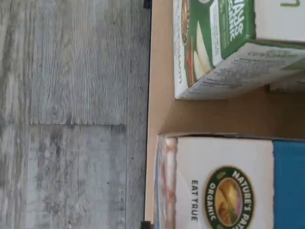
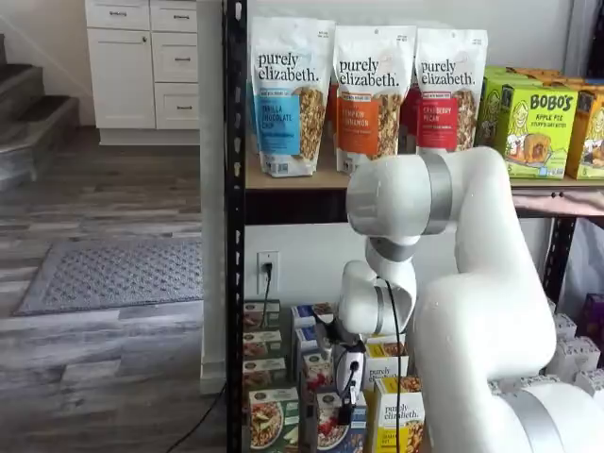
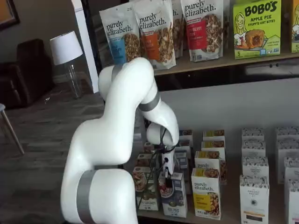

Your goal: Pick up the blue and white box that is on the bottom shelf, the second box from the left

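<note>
The blue and white box [image 2: 327, 429] stands at the front of the bottom shelf [image 3: 224, 220], between a green-trimmed box [image 2: 271, 417] and a yellow "purely elizabeth" box [image 2: 400, 423]. It also shows in a shelf view [image 3: 175, 201]. My gripper [image 2: 346, 411] hangs just in front of its upper front face, and shows in both shelf views [image 3: 166, 179]. Its black fingers show with no plain gap, and I cannot tell whether they touch the box. In the wrist view the blue and white box's top [image 1: 228, 183] with a round logo lies close below the camera, with the green-trimmed box [image 1: 224, 47] beside it.
More rows of small boxes stand behind and to the right on the bottom shelf [image 3: 254, 168]. Granola bags [image 2: 363, 90] and Bobo's boxes [image 2: 528, 118] fill the upper board. A black rack post [image 2: 233, 226] stands left of the boxes. Grey plank floor [image 1: 71, 114] lies in front of the shelf.
</note>
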Controlling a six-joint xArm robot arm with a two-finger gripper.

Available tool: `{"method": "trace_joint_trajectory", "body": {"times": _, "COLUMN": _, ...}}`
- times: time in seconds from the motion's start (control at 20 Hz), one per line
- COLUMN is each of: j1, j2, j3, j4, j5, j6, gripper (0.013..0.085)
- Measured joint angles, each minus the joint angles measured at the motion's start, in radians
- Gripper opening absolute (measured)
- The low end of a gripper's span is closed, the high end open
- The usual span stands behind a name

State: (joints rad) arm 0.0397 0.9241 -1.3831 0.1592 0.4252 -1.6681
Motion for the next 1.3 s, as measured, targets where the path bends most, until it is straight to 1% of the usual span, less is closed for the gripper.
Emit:
{"method": "trace_joint_trajectory", "body": {"times": 0.6, "j1": 0.006, "j2": 0.010, "j3": -0.009, "j4": 0.018, "j5": -0.002, "j6": -0.010, "gripper": 0.0650}}
{"method": "trace_joint_trajectory", "body": {"times": 0.65, "j1": 0.007, "j2": 0.010, "j3": -0.010, "j4": 0.019, "j5": -0.002, "j6": -0.011, "gripper": 0.0610}}
{"method": "trace_joint_trajectory", "body": {"times": 0.7, "j1": 0.007, "j2": 0.011, "j3": -0.011, "j4": 0.021, "j5": -0.001, "j6": -0.012, "gripper": 0.0610}}
{"method": "trace_joint_trajectory", "body": {"times": 0.75, "j1": 0.007, "j2": 0.012, "j3": -0.012, "j4": 0.022, "j5": 0.000, "j6": -0.012, "gripper": 0.0570}}
{"method": "trace_joint_trajectory", "body": {"times": 0.8, "j1": 0.008, "j2": 0.012, "j3": -0.014, "j4": 0.023, "j5": 0.002, "j6": -0.013, "gripper": 0.0570}}
{"method": "trace_joint_trajectory", "body": {"times": 0.9, "j1": 0.008, "j2": 0.013, "j3": -0.016, "j4": 0.024, "j5": 0.005, "j6": -0.013, "gripper": 0.0490}}
{"method": "trace_joint_trajectory", "body": {"times": 1.0, "j1": 0.009, "j2": 0.014, "j3": -0.018, "j4": 0.025, "j5": 0.007, "j6": -0.014, "gripper": 0.0490}}
{"method": "trace_joint_trajectory", "body": {"times": 1.15, "j1": 0.009, "j2": 0.014, "j3": -0.016, "j4": 0.010, "j5": 0.002, "j6": -0.001, "gripper": 0.0490}}
{"method": "trace_joint_trajectory", "body": {"times": 1.3, "j1": 0.009, "j2": 0.010, "j3": -0.014, "j4": 0.012, "j5": 0.004, "j6": -0.002, "gripper": 0.0490}}
